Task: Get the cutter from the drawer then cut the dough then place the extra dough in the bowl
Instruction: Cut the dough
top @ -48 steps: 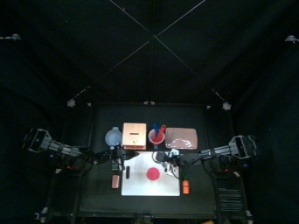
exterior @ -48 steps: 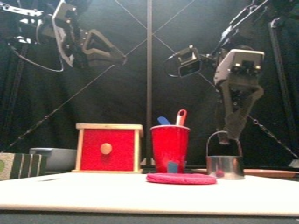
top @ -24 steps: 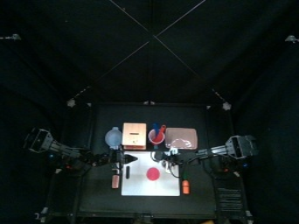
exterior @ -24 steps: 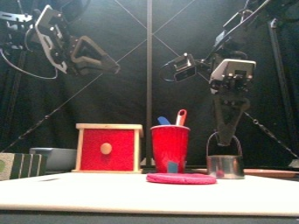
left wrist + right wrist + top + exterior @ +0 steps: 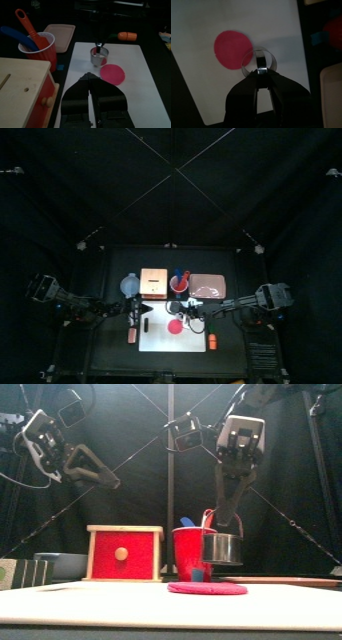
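Below the right hand [image 5: 260, 70] — clenched on the flat handle — hangs the cutter [image 5: 261, 59], just beside the dough [image 5: 233, 48], not over it; centre it first, then press straight down. Left hand [image 5: 91, 76] waits closed.

The black table [image 5: 114, 354] bears a white cutting board [image 5: 154, 342] at six o'clock. From eleven to one o'clock stand a bowl [image 5: 130, 284], a wooden box [image 5: 154, 281], a red cup [image 5: 181, 284] and a pink tray [image 5: 210, 285].

The cutter [image 5: 225, 548] is shiny, smooth metal with a thin flat handle. The dough [image 5: 207, 588] looks matt and soft. The box [image 5: 19, 75] is pale bare wood, its drawer front [image 5: 123, 554] painted red. The cup [image 5: 193, 552] seems glossy plastic. The cutting board [image 5: 143, 87] is smooth and white.
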Robot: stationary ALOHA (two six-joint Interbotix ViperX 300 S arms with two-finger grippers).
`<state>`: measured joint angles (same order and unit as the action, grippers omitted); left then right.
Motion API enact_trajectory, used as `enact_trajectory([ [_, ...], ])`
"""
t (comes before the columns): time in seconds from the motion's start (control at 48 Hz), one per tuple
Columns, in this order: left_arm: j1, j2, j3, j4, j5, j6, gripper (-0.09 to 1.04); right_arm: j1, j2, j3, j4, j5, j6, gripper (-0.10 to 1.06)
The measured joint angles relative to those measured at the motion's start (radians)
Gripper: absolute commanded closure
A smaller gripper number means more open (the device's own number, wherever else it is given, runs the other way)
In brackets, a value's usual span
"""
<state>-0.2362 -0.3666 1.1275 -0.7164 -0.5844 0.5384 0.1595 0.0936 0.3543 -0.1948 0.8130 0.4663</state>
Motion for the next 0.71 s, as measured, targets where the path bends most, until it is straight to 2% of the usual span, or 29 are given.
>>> enact_trajectory([
  [0.333, 0.002, -0.094, 0.072, -0.028, -0.025, -0.003, 0.63, 0.028, 0.087, -0.132, 0.005, 0.089, -0.002, 0.46],
  [0.708, 0.006, -0.101, 0.101, -0.066, -0.031, -0.003, 0.63, 0.032, 0.104, -0.146, 0.014, 0.098, 0.000, 0.46],
])
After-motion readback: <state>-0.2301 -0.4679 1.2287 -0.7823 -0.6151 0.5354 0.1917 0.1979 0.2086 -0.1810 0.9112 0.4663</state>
